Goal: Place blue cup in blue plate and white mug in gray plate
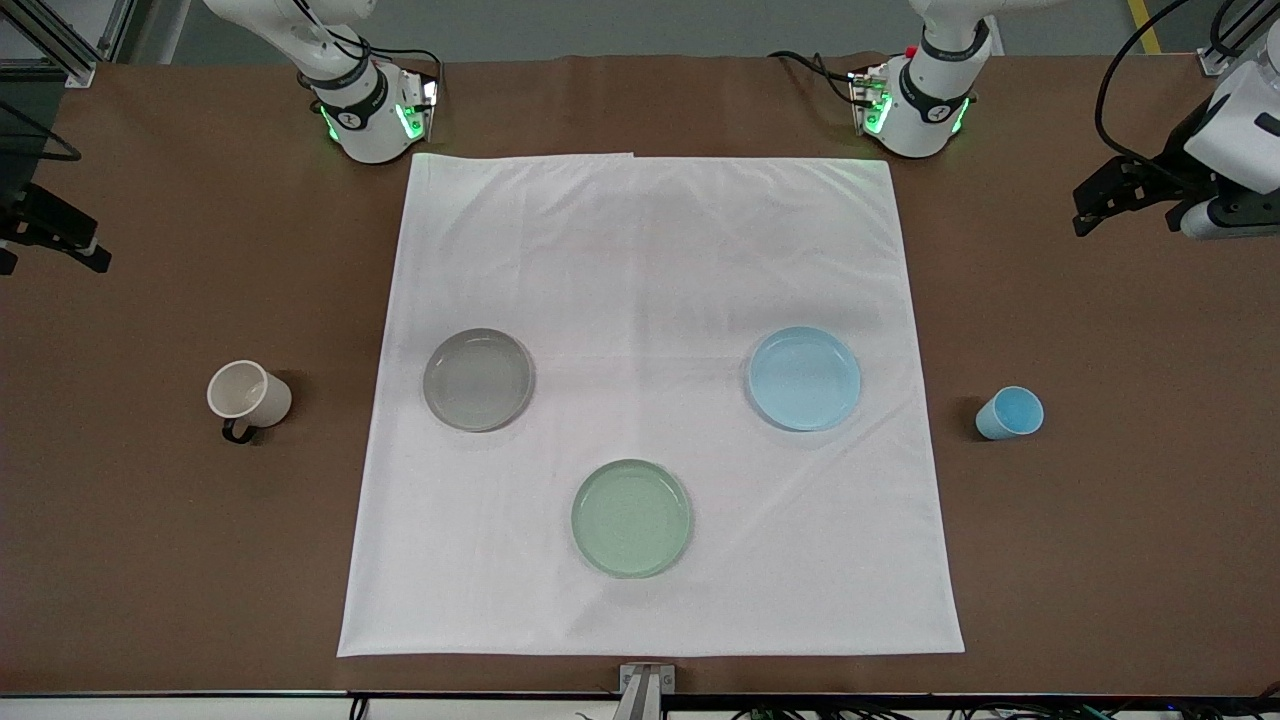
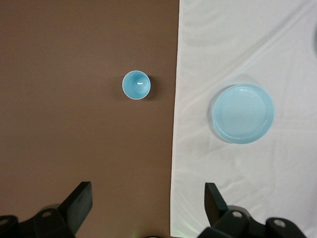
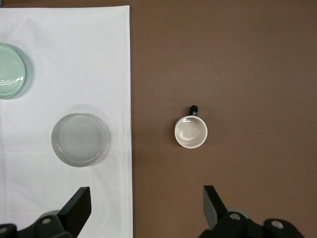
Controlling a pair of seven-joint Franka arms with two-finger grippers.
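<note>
The blue cup (image 1: 1010, 413) stands upright on the bare brown table at the left arm's end, beside the cloth; it also shows in the left wrist view (image 2: 136, 85). The blue plate (image 1: 805, 378) (image 2: 242, 113) lies empty on the cloth. The white mug (image 1: 248, 397) (image 3: 190, 132) stands upright at the right arm's end, its dark handle toward the front camera. The gray plate (image 1: 478, 379) (image 3: 79, 139) lies empty on the cloth. My left gripper (image 1: 1090, 212) (image 2: 147, 198) is open and empty, high over the table's edge. My right gripper (image 1: 55, 242) (image 3: 147, 201) is open and empty, likewise high.
A white cloth (image 1: 650, 250) covers the table's middle. A pale green plate (image 1: 631, 517) lies on it nearer the front camera than the other plates, also in the right wrist view (image 3: 7, 70). The arm bases stand at the cloth's edge farthest from the camera.
</note>
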